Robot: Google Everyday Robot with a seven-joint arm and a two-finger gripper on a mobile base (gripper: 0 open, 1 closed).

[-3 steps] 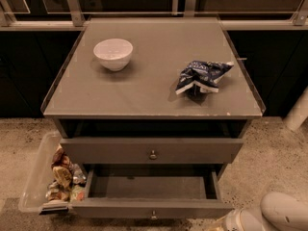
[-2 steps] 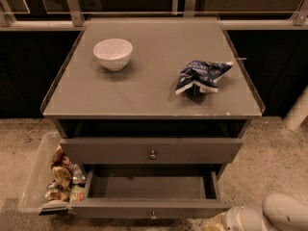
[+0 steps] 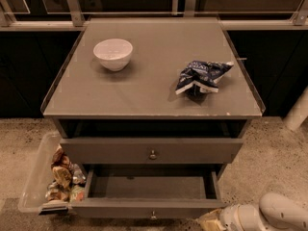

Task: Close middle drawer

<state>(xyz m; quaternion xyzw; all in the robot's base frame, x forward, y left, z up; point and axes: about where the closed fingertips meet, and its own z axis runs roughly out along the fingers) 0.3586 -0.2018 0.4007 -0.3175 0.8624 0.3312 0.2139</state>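
The middle drawer (image 3: 144,208) is pulled far out of the grey cabinet, and its shallow inside (image 3: 149,186) looks empty. Its small round knob (image 3: 153,215) sits at the centre of the front, near the bottom edge of the view. The upper drawer front (image 3: 192,150) with its own knob (image 3: 153,154) sits further back above it. My gripper (image 3: 212,221) is at the bottom right, low down and just off the right end of the middle drawer's front. The white arm (image 3: 276,214) trails off to the right. No lower drawer shows.
A white bowl (image 3: 113,54) and a crumpled blue snack bag (image 3: 199,76) lie on the cabinet top (image 3: 144,95). A clear plastic bin (image 3: 36,177) of snack packets stands on the floor at the cabinet's left side. A white post (image 3: 298,110) stands at the right on the speckled floor.
My gripper and arm have moved left along the bottom edge, closer to the right end of the middle drawer's front. The drawer itself has not visibly moved.
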